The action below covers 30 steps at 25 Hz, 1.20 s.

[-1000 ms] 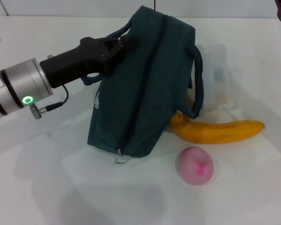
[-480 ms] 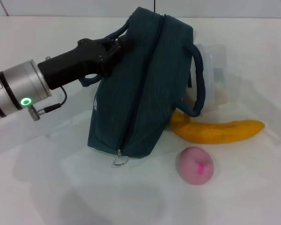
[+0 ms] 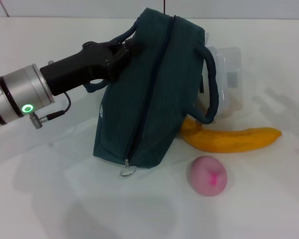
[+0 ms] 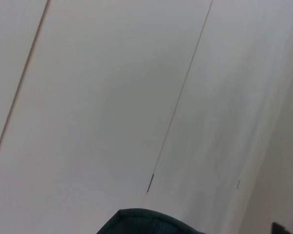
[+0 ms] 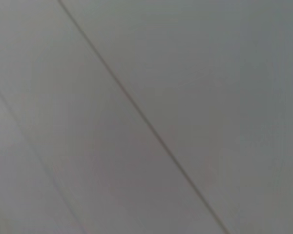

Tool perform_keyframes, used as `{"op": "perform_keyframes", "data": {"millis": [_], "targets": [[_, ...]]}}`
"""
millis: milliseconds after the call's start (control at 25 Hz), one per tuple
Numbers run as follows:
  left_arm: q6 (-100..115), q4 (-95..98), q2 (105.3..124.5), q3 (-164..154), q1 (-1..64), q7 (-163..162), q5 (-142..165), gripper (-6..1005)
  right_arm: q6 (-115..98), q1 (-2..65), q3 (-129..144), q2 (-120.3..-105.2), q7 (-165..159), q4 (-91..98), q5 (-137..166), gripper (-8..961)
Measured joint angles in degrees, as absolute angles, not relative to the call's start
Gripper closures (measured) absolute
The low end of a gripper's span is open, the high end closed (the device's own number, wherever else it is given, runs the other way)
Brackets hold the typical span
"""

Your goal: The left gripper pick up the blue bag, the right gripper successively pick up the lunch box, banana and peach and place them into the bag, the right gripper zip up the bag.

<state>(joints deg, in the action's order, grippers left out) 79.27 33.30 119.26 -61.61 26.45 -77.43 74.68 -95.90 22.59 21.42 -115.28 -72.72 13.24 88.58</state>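
Left gripper is clenching the near handle of the blue bag, holding it propped up on the desk so the zip faces up for loading. Lunch box is sitting half hidden behind the bag, banana and peach lying beside it; right gripper is out of view.

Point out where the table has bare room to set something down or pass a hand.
Bare table lies in front of the blue bag, below the left gripper, and right of the peach. It is crowded where the banana and lunch box press against the bag.
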Motion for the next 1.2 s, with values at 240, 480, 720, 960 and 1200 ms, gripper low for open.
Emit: {"op": "perform_keyframes", "data": {"millis": [240,480,720,960,1200], "targets": [[79.2,33.3,119.27,-61.6,26.7,-77.4,74.7,960,-91.1,25.4,23.4,-115.15,-75.9,15.5,88.9,459],[79.2,33.2,119.27,-61.6,26.8,-77.4,74.8,960,-86.4,29.1,38.8,-114.94,-96.7,33.9,88.9,208],[79.2,33.2,119.26,-61.6,26.8,-76.9,74.8,960,-75.5,30.7,52.9,-114.64,-121.7,57.0,100.0,216],[79.2,33.2,119.27,-61.7,26.9,-76.7,74.8,960,-73.2,38.0,54.0,-114.75,-132.1,60.7,111.2,253],[79.2,33.2,119.26,-61.6,26.9,-76.0,74.8,960,-65.6,40.5,60.3,-115.44,-138.0,64.7,115.6,247]]}}
